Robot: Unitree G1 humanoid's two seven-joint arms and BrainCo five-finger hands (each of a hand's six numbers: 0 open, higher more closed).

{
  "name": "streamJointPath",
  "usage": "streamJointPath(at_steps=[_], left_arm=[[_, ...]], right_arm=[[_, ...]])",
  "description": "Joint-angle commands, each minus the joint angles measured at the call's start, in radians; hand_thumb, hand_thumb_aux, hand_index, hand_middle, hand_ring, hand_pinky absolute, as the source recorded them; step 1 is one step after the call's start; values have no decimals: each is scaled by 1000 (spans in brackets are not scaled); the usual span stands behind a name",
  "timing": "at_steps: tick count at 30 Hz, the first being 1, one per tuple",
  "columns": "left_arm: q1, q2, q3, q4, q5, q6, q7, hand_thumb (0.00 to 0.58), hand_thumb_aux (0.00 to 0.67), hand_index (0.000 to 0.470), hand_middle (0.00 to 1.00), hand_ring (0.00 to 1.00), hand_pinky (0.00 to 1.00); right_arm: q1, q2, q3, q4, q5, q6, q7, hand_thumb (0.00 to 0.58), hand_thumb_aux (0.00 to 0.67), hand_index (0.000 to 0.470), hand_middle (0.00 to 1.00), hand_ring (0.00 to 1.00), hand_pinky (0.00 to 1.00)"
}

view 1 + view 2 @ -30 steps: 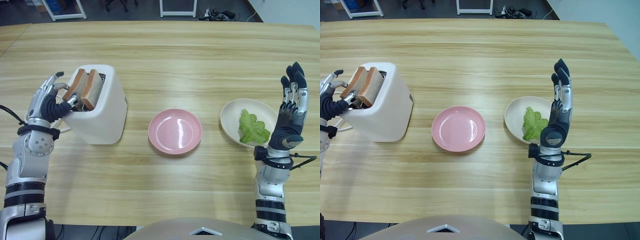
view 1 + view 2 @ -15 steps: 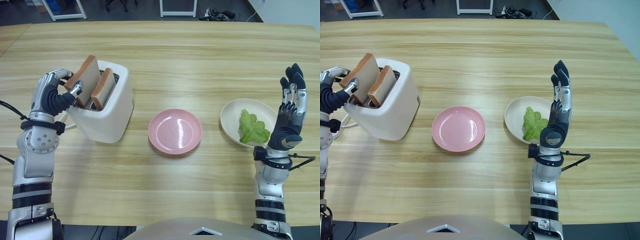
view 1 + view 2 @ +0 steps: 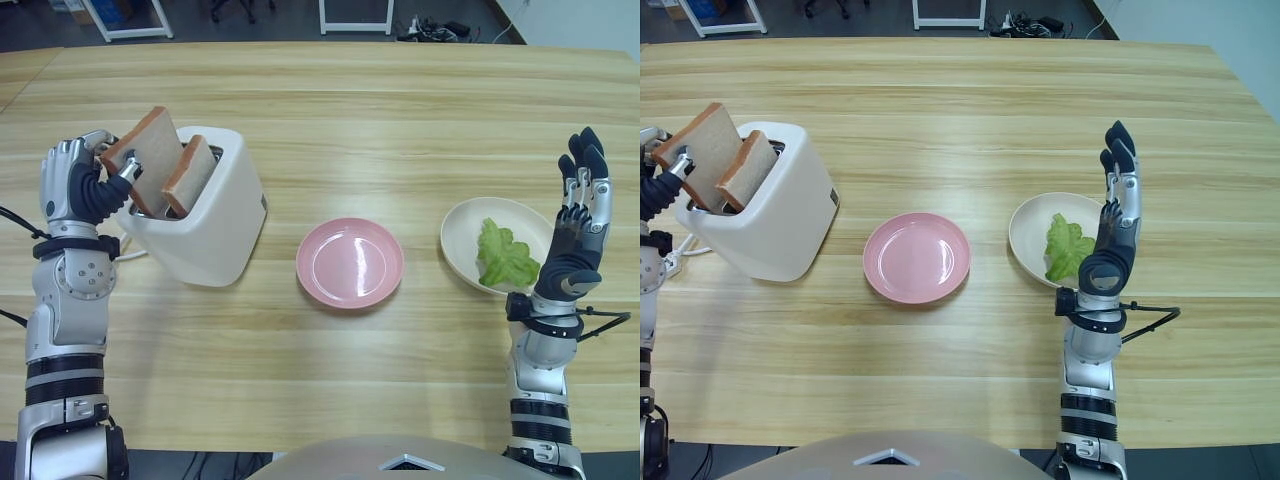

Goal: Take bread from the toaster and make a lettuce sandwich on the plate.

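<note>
- The left hand (image 3: 78,185) is curled beside the toaster (image 3: 215,230), its fingers pinching the outer slice of bread (image 3: 143,165) by its left edge. That is the natural grip for drawing the slice up and out of the slot.
- The outer slice stands tilted, well above the toaster's top. From this angle I cannot tell whether its lower edge has cleared the slot.
- The second slice (image 3: 188,175) sits deeper in the inner slot, untouched, waiting its turn.
- The toaster sits turned a little on the table, probably dragged by the pull on the bread.
- The pink plate (image 3: 350,263) lies at the middle of the table (image 3: 350,110), between toaster and bowl, so both hands can reach it for assembly.
- The lettuce (image 3: 503,255) rests in the cream bowl (image 3: 462,225), just beside the right hand (image 3: 578,225). That hand is held upright with fingers straight and close together, holding nothing.
- Compared with a second ago, the outer slice has risen from level with its neighbour to well clear of it. The left hand has moved up and outward with it, and the toaster has turned a little.
- Plate, bowl, lettuce and right hand have not moved.
</note>
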Motion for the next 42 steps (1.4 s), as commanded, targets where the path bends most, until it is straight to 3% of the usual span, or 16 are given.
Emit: streamJointPath(at_steps=[1,13,20,24,29,34,37,42], left_arm=[[-14,-19,28,-51,-56,-22,-4,580,670,470,1000,1000,1000],[-98,-16,101,-185,-146,-116,-16,580,670,470,1000,1000,1000],[-275,-86,-144,-174,4,-202,-63,580,670,470,1000,1000,1000],[-344,-157,-304,-81,156,-289,-6,580,670,470,1000,1000,1000],[-359,-223,-496,69,410,-425,201,580,670,470,1000,1000,1000],[-423,-249,-701,288,706,-474,604,580,670,470,1000,1000,1000],[-468,-270,-811,415,830,-440,826,580,670,470,1000,1000,1000],[-519,-284,-978,568,1005,-273,1061,580,670,470,1000,1000,1000]], right_arm=[[-5,-4,1,-6,2,8,3,0,0,0,0,0,0],[-22,9,13,4,-8,14,-1,0,0,0,0,0,0],[-87,13,26,76,-10,1,-12,0,0,0,0,0,0],[-119,4,10,126,1,-12,-25,0,0,0,0,0,0],[-138,-9,-12,173,25,-25,-36,0,0,0,0,0,0],[-149,6,3,204,13,-40,-40,0,0,0,0,0,0],[-149,9,7,207,12,-44,-39,0,0,0,0,0,0],[-139,6,12,199,18,-47,-32,0,0,0,0,0,0]])
